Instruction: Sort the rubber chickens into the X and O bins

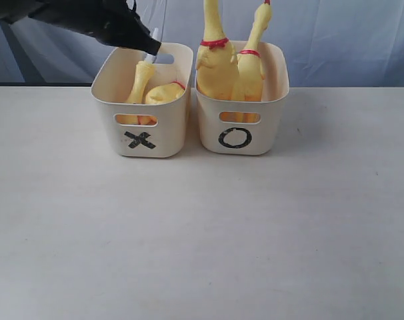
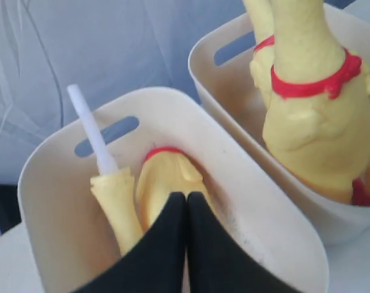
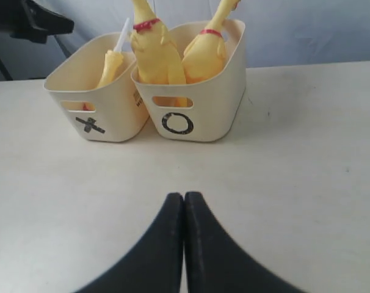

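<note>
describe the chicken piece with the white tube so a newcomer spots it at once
On the table, find the X bin, the cream tub marked with a black X. Inside it a slim yellow limb stands beside a rounder headless body. Only the limb has a white tube sticking out of its top.

Pale off-white tabletop (image 1: 202,253), matte and faintly marked, wrinkled pale blue cloth backdrop (image 1: 349,40) behind it

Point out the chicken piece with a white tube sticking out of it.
The limb in the X bin, white tube at its end, beside the headless body; the two whole chickens stand in the O bin.
</note>
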Robot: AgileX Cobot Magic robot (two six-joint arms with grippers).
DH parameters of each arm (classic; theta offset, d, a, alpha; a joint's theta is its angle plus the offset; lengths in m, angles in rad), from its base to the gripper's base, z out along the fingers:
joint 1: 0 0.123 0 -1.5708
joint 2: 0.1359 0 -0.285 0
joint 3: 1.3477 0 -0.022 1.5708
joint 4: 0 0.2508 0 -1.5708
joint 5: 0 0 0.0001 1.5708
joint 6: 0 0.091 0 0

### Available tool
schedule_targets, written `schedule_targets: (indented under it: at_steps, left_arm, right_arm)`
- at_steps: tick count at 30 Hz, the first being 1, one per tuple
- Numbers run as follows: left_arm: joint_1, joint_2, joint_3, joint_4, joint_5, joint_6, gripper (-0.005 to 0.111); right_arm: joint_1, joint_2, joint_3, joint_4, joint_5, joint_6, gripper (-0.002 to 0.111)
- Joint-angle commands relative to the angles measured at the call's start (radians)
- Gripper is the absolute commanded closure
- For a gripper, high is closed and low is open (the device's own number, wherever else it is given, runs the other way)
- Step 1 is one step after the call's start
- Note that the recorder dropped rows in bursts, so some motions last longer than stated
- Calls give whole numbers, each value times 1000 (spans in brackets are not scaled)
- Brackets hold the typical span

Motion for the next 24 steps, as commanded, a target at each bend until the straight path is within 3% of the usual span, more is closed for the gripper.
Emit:
schedule_targets:
  at_steps: [1, 9, 16, 24]
  left_arm:
    - [2, -75, 40, 254, 81, -255, 107]
    - [2, -313, 285, 260, 58, -279, 107]
    - [2, -684, 604, 191, -13, -335, 107]
    - [2, -1089, 850, 154, -24, -335, 107]
  right_arm:
    - [-3, -3, 6, 1, 36, -6, 108]
    - [-3, -3, 6, 1, 36, -6, 108]
    - [-3, -3, 6, 7, 39, -6, 108]
    - [-3, -3, 6, 7, 39, -6, 108]
